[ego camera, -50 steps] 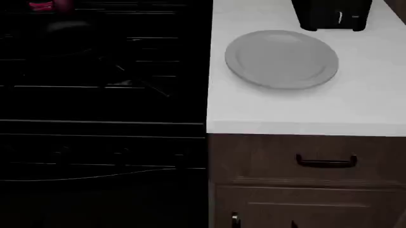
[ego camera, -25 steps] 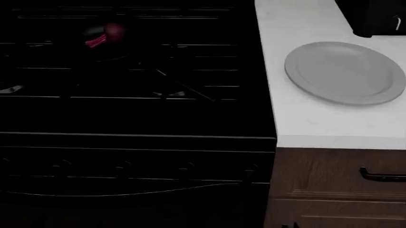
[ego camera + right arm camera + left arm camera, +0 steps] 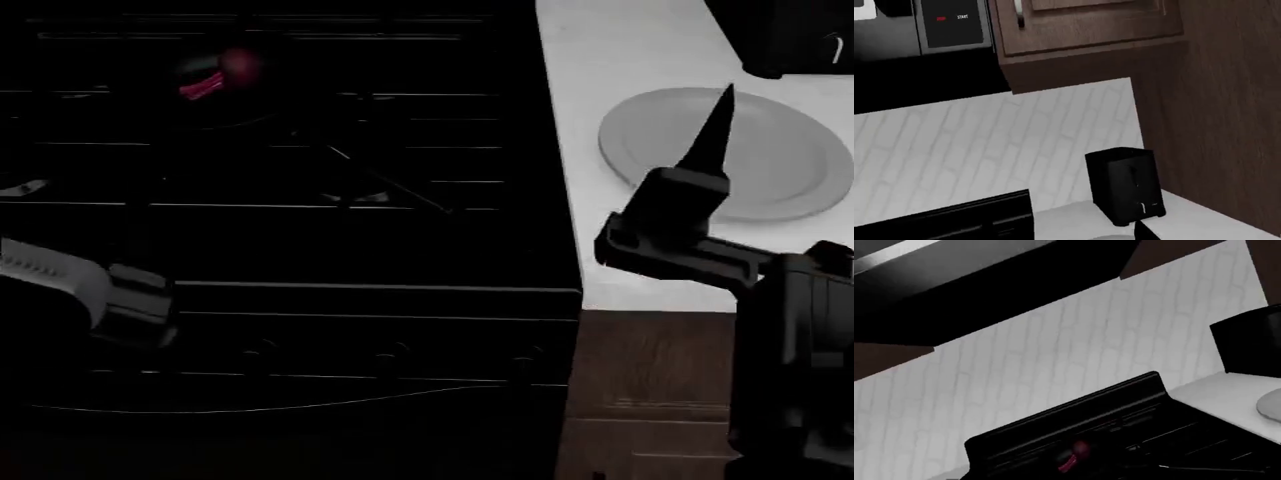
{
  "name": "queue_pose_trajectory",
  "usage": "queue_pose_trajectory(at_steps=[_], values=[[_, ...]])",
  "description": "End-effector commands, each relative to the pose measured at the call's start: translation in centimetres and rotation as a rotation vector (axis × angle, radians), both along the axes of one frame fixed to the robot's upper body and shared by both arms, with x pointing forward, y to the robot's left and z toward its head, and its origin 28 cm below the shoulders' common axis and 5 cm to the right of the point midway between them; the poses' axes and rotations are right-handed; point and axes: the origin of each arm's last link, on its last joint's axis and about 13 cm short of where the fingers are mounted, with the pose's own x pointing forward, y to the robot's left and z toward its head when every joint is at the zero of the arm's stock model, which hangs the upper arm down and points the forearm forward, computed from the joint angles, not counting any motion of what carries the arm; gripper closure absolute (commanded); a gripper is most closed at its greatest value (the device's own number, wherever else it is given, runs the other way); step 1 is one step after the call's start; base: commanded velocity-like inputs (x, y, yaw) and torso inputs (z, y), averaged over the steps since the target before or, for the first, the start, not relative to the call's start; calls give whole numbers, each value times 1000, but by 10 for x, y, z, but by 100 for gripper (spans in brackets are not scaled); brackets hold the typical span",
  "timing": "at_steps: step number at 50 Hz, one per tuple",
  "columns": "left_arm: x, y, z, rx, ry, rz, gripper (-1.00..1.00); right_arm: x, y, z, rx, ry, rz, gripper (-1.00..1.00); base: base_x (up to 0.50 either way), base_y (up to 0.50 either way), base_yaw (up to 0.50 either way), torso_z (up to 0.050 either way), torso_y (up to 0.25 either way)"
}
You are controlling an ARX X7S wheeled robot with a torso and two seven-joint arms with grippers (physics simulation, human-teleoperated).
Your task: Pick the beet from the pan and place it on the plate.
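The beet [image 3: 235, 68], dark red with magenta stubs, lies in the near-black pan [image 3: 234, 112] at the back middle of the stove. It also shows in the left wrist view [image 3: 1078, 452]. The light grey plate [image 3: 774, 150] lies on the white counter at the right, and its edge shows in the left wrist view [image 3: 1271, 407]. My right gripper [image 3: 721, 108] points up in front of the plate as one black spike, so its jaw gap is hidden. My left arm [image 3: 60, 272] reaches in low at the left. Its gripper end [image 3: 138, 302] blends into the black stove front, far from the beet.
A black toaster [image 3: 787, 35] stands behind the plate and shows in the right wrist view [image 3: 1124, 192]. Straight stove grates [image 3: 387, 190] lie between the pan and the counter edge [image 3: 561, 200]. A wood drawer front [image 3: 654, 370] sits under the counter.
The head view panned left a second ago, bringing the beet into view, then held still. Both arms have since risen into the head view, the right one in front of the plate.
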Motion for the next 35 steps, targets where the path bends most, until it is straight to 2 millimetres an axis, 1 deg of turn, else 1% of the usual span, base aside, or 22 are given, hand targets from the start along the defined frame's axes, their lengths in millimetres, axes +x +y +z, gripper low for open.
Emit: queue_pose_trajectory(at_steps=[1, 3, 6, 9, 16, 25, 29, 31, 33, 35], values=[[-56, 17, 104, -19, -249, 97, -100, -64, 8, 83, -171, -201, 69, -100, 0, 0, 0, 0, 0], [-69, 21, 108, -89, -303, 262, -100, -62, 8, 89, -166, -191, 86, -100, 0, 0, 0, 0, 0], [-67, 21, 116, -83, -305, 286, -100, -57, 8, 94, -168, -181, 72, -100, 0, 0, 0, 0, 0], [-60, 24, 121, -90, -297, 304, -100, -52, 8, 96, -171, -169, 70, -100, 0, 0, 0, 0, 0], [-53, 27, 127, -101, -305, 327, -100, -50, 10, 99, -195, -162, 81, -100, 0, 0, 0, 0, 0], [-48, 26, 124, -93, -301, 333, -100, -40, 8, 92, -187, -130, 96, -100, 0, 0, 0, 0, 0], [-46, 25, 121, -88, -299, 331, -100, -40, 7, 91, -170, -145, 91, -100, 0, 0, 0, 0, 0], [-44, 25, 120, -84, -296, 336, -100, -38, 6, 92, -126, -143, 109, -100, 0, 0, 0, 0, 0], [-45, 26, 119, -86, -298, 339, -100, -39, 6, 92, -120, -151, 133, -100, 0, 0, 0, 0, 0], [-45, 26, 118, -80, -304, 349, -100, -41, 6, 92, -126, -158, 137, -100, 0, -381, 0, 0, 0]])
